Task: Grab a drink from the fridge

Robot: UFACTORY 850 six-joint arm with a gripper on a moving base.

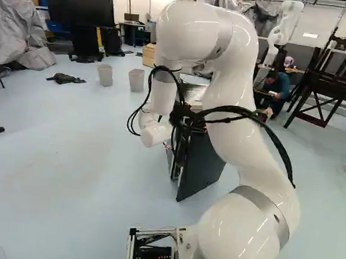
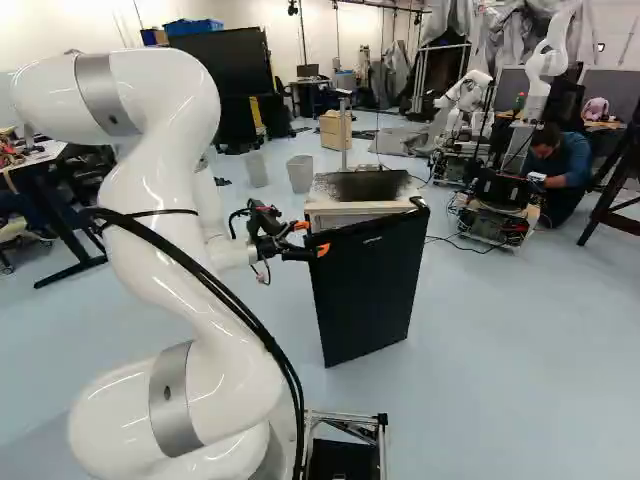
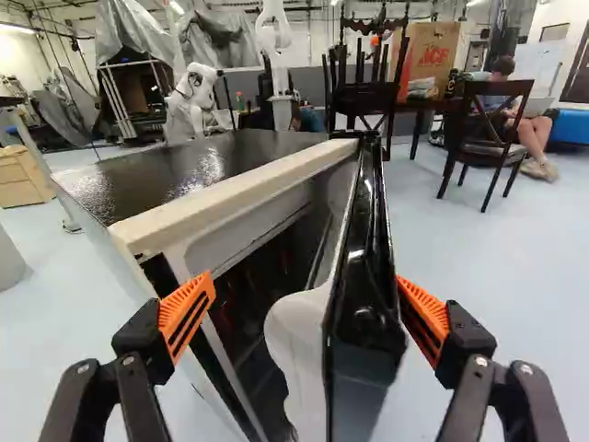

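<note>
One fridge door [image 3: 362, 318], between spread fingers [image 3: 189, 313]

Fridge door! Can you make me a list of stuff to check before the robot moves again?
1. Is the fridge door open a bit? Ok: a gap shows between the door and the fridge.
2. Is the hand open? Ok: its orange pads stand wide apart.
3. Is the door's edge between the pads? Ok: one pad is on each side of it in the wrist view.
4. Is the hand gripping the door? Not ok: the pads aren't squeezing it.
5. Is the hand clear of the fridge's side? Cannot tell.
6. Is there a drink inside? Cannot tell: it's too dark in there.
</note>
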